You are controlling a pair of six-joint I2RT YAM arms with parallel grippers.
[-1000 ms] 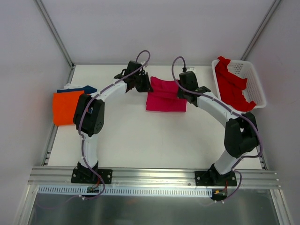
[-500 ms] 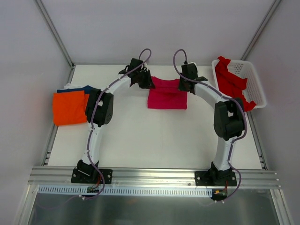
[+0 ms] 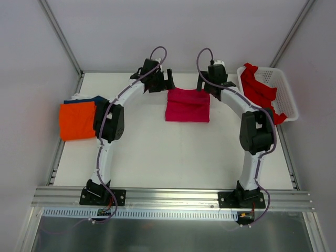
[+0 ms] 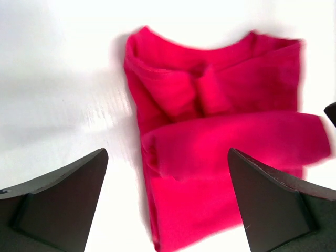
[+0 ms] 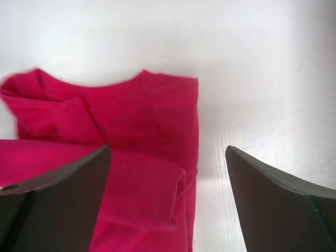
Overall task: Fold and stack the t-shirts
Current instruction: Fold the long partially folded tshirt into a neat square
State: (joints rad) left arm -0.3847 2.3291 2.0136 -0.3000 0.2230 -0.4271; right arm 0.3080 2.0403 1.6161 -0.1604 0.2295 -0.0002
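Observation:
A crimson-pink t-shirt (image 3: pixel 187 105) lies folded in a rectangle at the back middle of the table, neckline toward the far edge. My left gripper (image 3: pixel 167 83) hangs open just above its far left corner, my right gripper (image 3: pixel 202 84) open above its far right corner. In the left wrist view the shirt (image 4: pixel 220 105) lies below the open gripper (image 4: pixel 167 152), nothing between the fingers (image 4: pixel 63 202). The right wrist view shows the same shirt (image 5: pixel 131 115) under the open gripper (image 5: pixel 168 149). An orange folded t-shirt (image 3: pixel 76 120) rests on a navy one (image 3: pixel 87 98) at the left.
A white lattice basket (image 3: pixel 280 80) stands at the back right with a red t-shirt (image 3: pixel 259 95) spilling over its rim. The cell's grey walls rise close behind the table's far edge. The arm bases sit on the near rail (image 3: pixel 168 197).
Both grippers went from shut to open and let go of the crimson-pink shirt. Both wrists drew back toward the far edge; the shirt now lies free on the table.

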